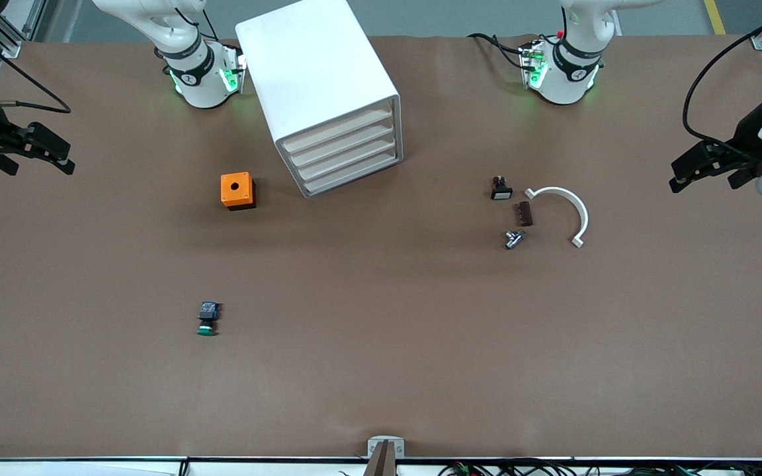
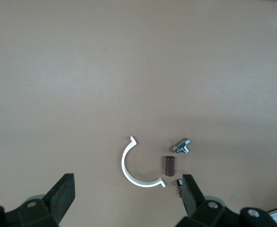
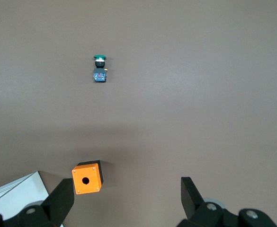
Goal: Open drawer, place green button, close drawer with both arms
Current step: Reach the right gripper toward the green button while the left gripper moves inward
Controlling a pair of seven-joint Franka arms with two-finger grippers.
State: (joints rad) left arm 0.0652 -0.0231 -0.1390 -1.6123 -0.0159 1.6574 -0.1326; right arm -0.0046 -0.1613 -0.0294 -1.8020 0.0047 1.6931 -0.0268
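The white cabinet [image 1: 318, 73] stands between the two arm bases, and its lowest drawer [image 1: 354, 177] is shut flush like the three above it. The button [image 1: 208, 318] [image 3: 99, 71], green cap with a black-and-blue body, lies on its side on the brown table, nearer the front camera than the cabinet and toward the right arm's end. My right gripper [image 1: 40, 165] [image 3: 126, 187] hangs open and empty over the right arm's end of the table. Over the left arm's end, my left gripper [image 1: 708, 180] [image 2: 127, 187] is open and empty too.
An orange cube with a hole [image 1: 237, 190] [image 3: 86, 178] sits beside the cabinet. Toward the left arm's end lie a small black switch [image 1: 501, 188], a brown block [image 1: 525, 213] [image 2: 169, 165], a metal fitting [image 1: 514, 238] [image 2: 182, 146] and a white curved clamp [image 1: 569, 208] [image 2: 129, 172].
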